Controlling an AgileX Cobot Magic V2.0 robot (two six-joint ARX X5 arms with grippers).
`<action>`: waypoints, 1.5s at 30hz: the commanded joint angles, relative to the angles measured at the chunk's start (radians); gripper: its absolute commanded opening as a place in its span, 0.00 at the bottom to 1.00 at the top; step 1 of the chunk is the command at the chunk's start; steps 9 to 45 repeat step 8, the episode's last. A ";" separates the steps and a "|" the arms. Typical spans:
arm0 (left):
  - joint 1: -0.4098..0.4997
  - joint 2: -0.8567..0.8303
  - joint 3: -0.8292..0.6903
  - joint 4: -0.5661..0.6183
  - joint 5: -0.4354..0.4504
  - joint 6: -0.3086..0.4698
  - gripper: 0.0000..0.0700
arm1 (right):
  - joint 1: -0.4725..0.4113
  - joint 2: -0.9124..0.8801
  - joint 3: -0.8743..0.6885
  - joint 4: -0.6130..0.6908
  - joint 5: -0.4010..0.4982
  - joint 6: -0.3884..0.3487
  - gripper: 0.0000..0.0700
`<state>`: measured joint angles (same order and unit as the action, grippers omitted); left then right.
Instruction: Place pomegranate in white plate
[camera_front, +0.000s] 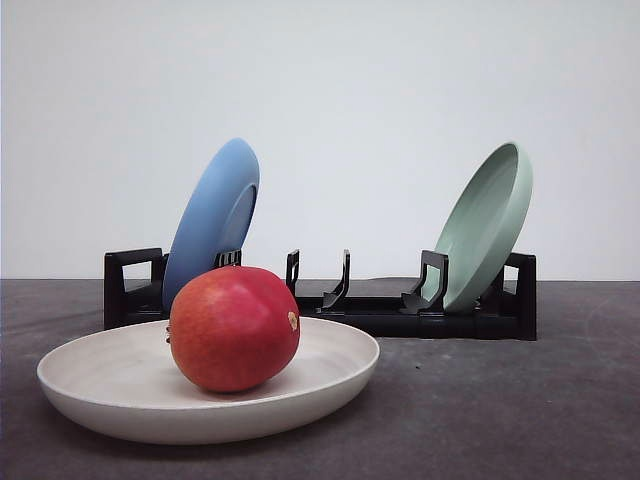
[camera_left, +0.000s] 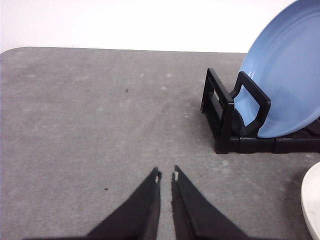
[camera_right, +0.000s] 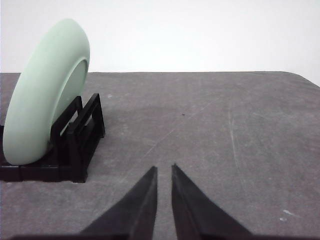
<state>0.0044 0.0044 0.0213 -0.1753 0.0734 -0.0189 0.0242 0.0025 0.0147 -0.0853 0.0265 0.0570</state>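
The red pomegranate (camera_front: 234, 327) rests inside the white plate (camera_front: 120, 395), which lies flat on the dark table at the front left. An edge of that plate (camera_left: 313, 205) also shows in the left wrist view. My left gripper (camera_left: 166, 176) hovers over bare table beside the rack, its black fingers nearly together with nothing between them. My right gripper (camera_right: 164, 169) is likewise shut and empty, over bare table to the side of the green plate.
A black dish rack (camera_front: 400, 310) stands behind the white plate. A blue plate (camera_front: 212, 222) leans in its left end and a pale green plate (camera_front: 490, 225) in its right end. The grey table (camera_front: 500, 410) stretches around them.
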 joint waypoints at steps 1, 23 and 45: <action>0.001 -0.002 -0.009 0.015 -0.003 0.003 0.03 | -0.002 0.001 -0.004 0.011 0.000 0.010 0.07; 0.001 -0.002 -0.009 0.015 -0.003 0.004 0.03 | -0.002 0.001 -0.004 0.011 0.000 0.010 0.07; 0.001 -0.002 -0.009 0.015 -0.003 0.004 0.03 | -0.002 0.001 -0.004 0.011 0.000 0.010 0.07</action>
